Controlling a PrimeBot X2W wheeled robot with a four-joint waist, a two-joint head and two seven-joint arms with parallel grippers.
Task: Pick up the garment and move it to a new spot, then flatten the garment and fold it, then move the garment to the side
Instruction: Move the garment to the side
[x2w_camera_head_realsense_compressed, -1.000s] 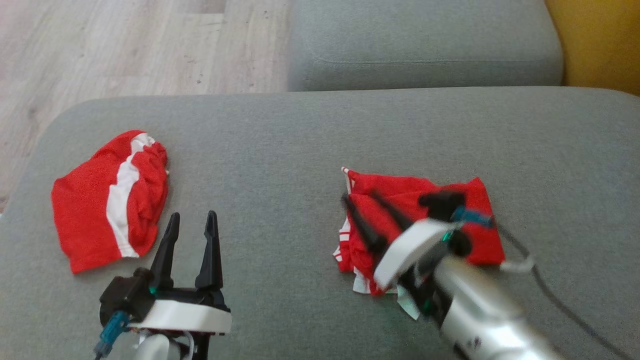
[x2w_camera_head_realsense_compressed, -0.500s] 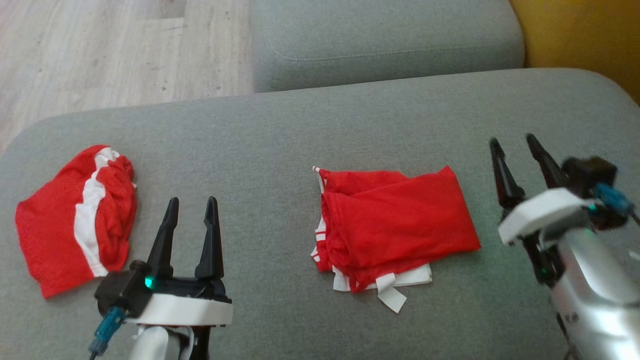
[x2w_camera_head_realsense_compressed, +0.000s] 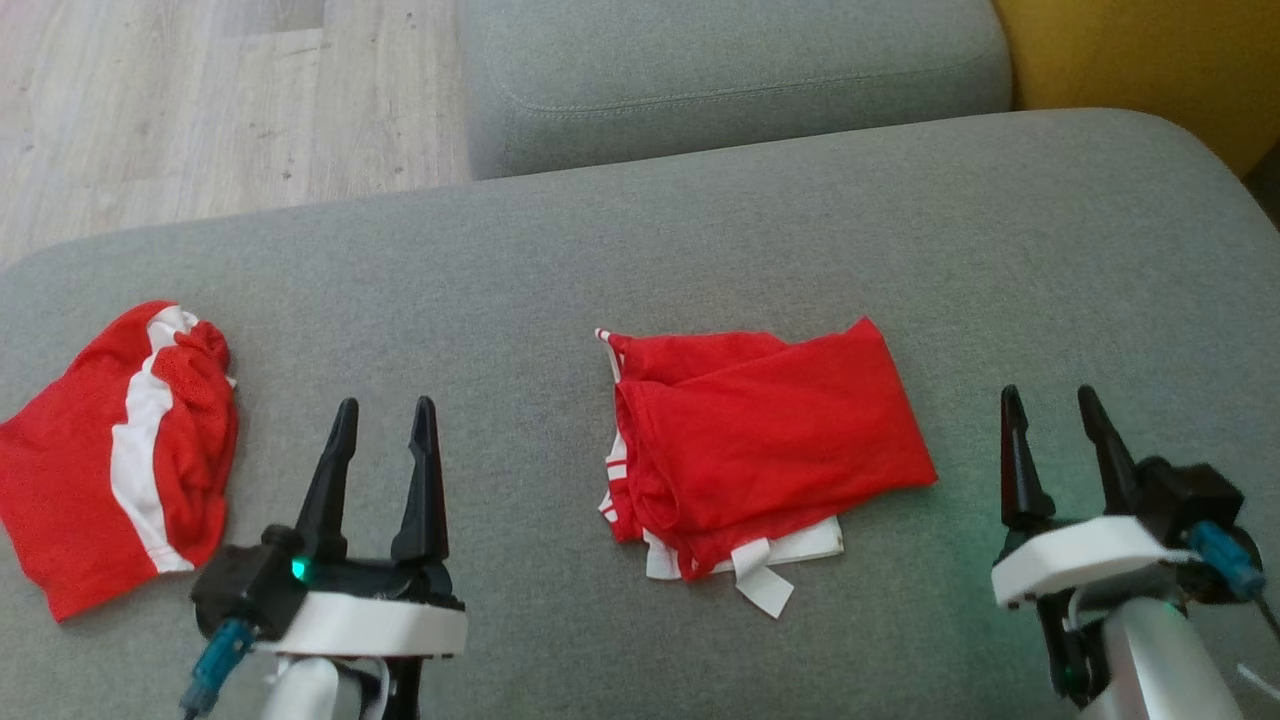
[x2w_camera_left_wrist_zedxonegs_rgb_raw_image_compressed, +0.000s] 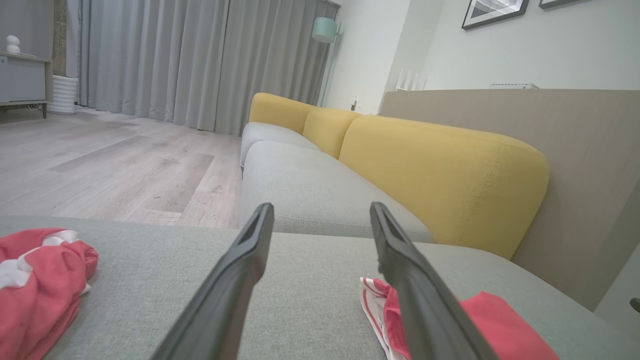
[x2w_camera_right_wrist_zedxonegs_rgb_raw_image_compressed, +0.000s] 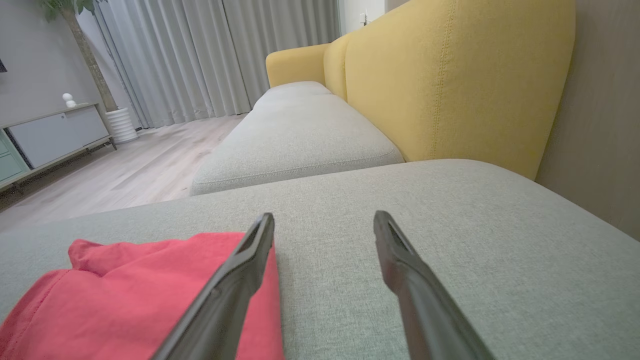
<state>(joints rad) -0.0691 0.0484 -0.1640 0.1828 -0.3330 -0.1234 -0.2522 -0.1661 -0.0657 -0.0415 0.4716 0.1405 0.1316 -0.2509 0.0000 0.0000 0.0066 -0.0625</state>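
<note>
The garment lies folded near the middle of the grey sofa seat, touched by neither arm. The left end effector and the right end effector are both seen with fingers spread apart and nothing between them, one on each side of the garment and clear of it.

The remaining step is judged to be the move to the side, and the fold could be undone by it. The layers are not squared: a striped hem and white tabs stick out at the near left corner. If only the top layer is pinched, the lower layers would probably be left behind or dragged open. If one side alone is lifted, the stack may hang and slide apart. The soft upholstery could also be caught by fingertips driven too low.

A second garment, red with a white stripe, lies crumpled near the seat's left end. A move leftward could end in overlap, or the wrong piece could be taken.

Bare seat is available to the right, up to the rounded corner by the yellow backrest, and beyond the garment toward the far cushion. The wooden floor begins past the far left edge, well apart from the garment.
</note>
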